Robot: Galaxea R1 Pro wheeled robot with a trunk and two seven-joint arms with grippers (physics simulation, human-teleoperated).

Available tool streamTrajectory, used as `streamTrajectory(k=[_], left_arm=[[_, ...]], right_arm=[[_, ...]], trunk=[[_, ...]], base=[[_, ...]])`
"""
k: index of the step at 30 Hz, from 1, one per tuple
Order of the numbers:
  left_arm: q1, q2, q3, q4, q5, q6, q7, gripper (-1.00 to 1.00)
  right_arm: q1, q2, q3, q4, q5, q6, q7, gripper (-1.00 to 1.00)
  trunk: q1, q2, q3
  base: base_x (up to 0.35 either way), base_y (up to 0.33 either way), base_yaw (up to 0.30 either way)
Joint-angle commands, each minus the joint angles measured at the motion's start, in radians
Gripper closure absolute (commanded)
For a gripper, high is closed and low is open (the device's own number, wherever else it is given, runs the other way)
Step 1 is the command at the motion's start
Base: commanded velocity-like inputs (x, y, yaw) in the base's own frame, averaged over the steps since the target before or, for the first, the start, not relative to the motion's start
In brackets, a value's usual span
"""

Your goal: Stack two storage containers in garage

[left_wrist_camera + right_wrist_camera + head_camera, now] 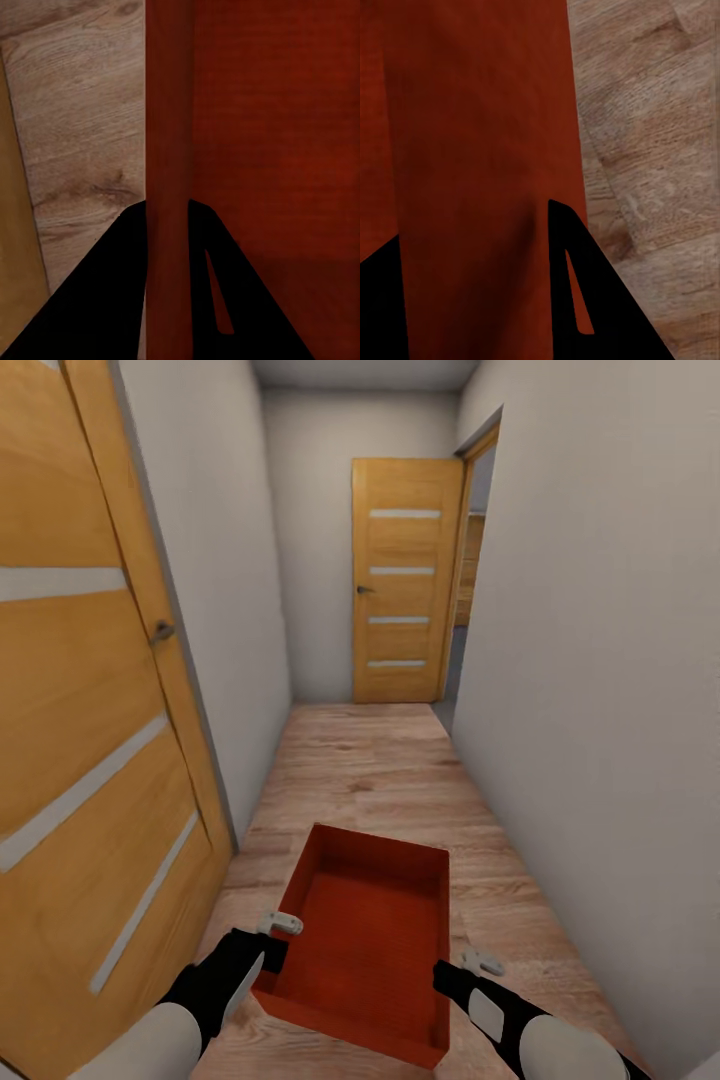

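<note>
Head view, container (365, 940) between claws, seemingly gripped

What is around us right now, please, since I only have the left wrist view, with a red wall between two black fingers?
Observer: That wall belongs to a storage container, carried by the left gripper and the right gripper on opposite side walls.
Operator: Is anything inside it?
Observer: No, the head view shows a bare bottom.
Operator: Where are we heading?
Observer: Down a narrow hallway with a wood-plank floor; an open wooden door stands at its end.
</note>
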Motion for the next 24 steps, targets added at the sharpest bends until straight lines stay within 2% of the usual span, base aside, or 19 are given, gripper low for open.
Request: streamTrajectory(k=[1, 24], left_arm=[[0.000, -0.001, 0.013, 0.000, 0.056, 0.006, 0.001, 1.00], [0.000, -0.001, 0.014, 0.000, 0.056, 0.006, 0.001, 1.00]], right_arm=[[0.000, 0.002, 0.029, -0.003, 0.009, -0.067, 0.002, 1.00], [0.000, 0.004, 0.029, -0.003, 0.009, -0.067, 0.000, 1.00]], trunk=[[0.000, 0.000, -0.001], [0.000, 0.000, -0.001]], base=[[0.339, 0.115, -0.065], [0.339, 0.116, -0.004]])
